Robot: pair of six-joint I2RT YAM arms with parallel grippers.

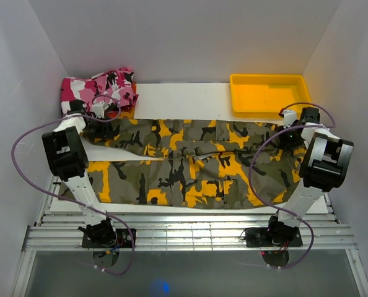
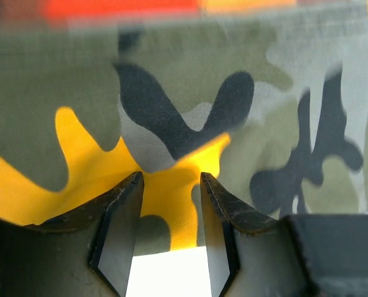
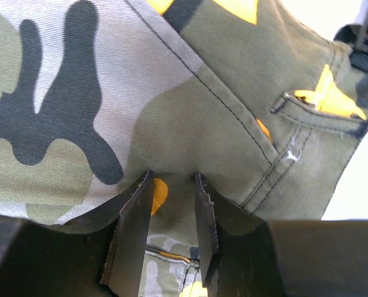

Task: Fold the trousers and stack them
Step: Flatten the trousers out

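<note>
The trousers (image 1: 190, 167), in olive, yellow and black camouflage, lie spread flat across the table, legs to the left and waist to the right. My left gripper (image 1: 100, 127) is at the far left end of the upper leg. In the left wrist view it (image 2: 170, 179) stands open astride the cloth's edge (image 2: 171, 204), with white table showing below. My right gripper (image 1: 289, 135) is at the far right corner of the waist. Seen from the right wrist, it (image 3: 173, 179) stands part open over the trousers (image 3: 190, 93) near a belt loop (image 3: 308, 114).
A pink, white and black camouflage garment (image 1: 100, 86) lies bunched at the far left, just behind my left gripper. A yellow tray (image 1: 271, 77) stands at the far right. White walls close in on both sides. A blurred red-orange band (image 2: 122, 6) crosses the top of the left wrist view.
</note>
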